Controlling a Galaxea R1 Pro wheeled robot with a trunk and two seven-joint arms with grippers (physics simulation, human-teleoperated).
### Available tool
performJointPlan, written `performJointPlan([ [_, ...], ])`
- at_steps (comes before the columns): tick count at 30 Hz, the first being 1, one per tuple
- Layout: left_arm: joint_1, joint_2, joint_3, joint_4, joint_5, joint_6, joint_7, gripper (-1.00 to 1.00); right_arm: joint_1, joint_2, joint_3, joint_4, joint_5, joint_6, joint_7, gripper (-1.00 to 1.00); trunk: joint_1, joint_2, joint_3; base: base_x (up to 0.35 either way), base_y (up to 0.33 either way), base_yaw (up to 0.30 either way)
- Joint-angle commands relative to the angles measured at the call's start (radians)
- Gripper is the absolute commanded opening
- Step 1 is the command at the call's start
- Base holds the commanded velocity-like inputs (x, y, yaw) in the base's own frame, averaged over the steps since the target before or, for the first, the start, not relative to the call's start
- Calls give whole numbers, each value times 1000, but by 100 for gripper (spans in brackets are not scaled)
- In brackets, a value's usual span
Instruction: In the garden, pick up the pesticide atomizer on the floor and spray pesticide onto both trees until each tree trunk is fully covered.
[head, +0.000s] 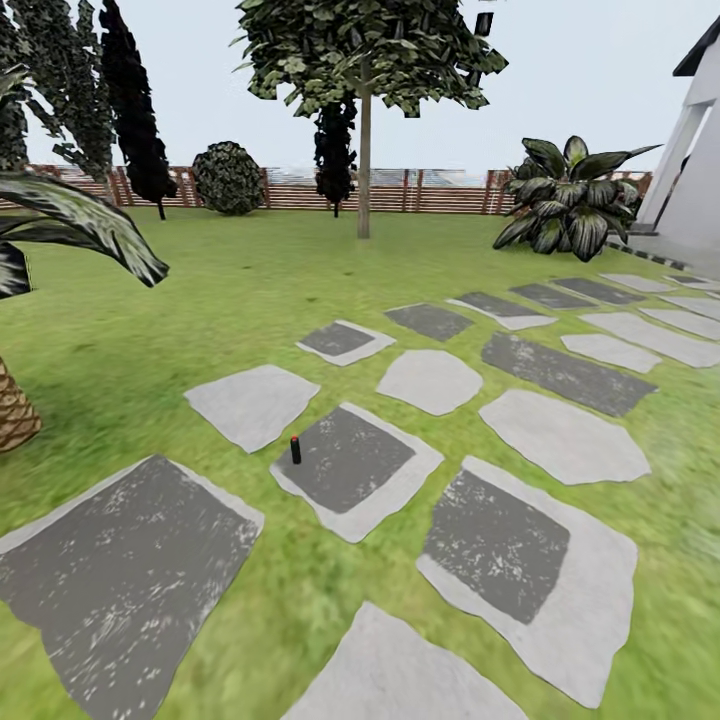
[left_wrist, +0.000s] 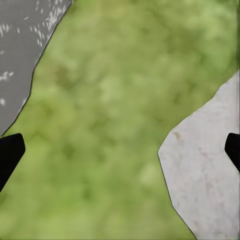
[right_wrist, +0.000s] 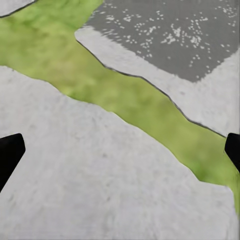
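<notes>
The pesticide atomizer (head: 295, 449), a small dark canister with a red top, stands upright at the left edge of a grey paving slab (head: 350, 462), where stone meets the grass floor (head: 150, 330). One tree (head: 364, 60) with a straight bare trunk (head: 364, 170) rises far back on the lawn, before the fence. In the left wrist view my left gripper (left_wrist: 120, 150) is open over grass, its dark fingertips (left_wrist: 10, 152) far apart. In the right wrist view my right gripper (right_wrist: 120, 150) is open above pale stone, holding nothing.
Irregular grey paving stones (head: 530, 560) run from the near ground to the far right. A palm trunk (head: 15, 410) stands at the left edge. Dark conifers (head: 135, 110), a round shrub (head: 228, 178) and a broad-leaved plant (head: 565, 200) line the slatted fence (head: 440, 192). A white building (head: 695, 150) is at right.
</notes>
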Motion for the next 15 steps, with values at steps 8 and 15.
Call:
performJointPlan([
  [8, 0, 0, 0, 0, 0, 0, 0, 100, 0, 0, 0, -1, 0, 0, 0, 100, 0, 0, 0, 295, -143, 0],
  [15, 0, 0, 0, 0, 0, 0, 0, 100, 0, 0, 0, -1, 0, 0, 1, 100, 0, 0, 0, 295, -144, 0],
])
